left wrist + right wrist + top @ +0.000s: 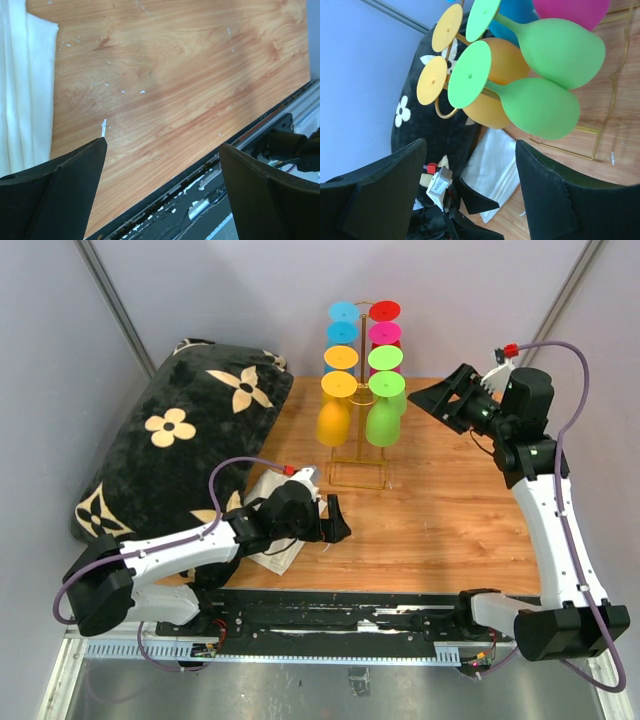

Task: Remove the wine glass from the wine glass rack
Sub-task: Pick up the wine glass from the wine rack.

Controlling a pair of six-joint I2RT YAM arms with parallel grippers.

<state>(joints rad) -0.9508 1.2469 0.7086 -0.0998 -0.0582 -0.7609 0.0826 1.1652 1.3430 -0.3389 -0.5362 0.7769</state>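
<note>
Left gripper (162, 145) gapes above table (175, 75); right gripper (470, 144), also apart, faces green wine glass (540, 107) unseen from left wrist.

Open table (450, 490) right of rack (360, 445); pillow (180, 450) left.

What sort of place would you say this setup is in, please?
Probably a robotics lab test cell, not a home: plain partition walls enclose a wooden tabletop, a metal mounting rail runs along its near edge, and the wine glass rack looks like a staged prop.
</note>
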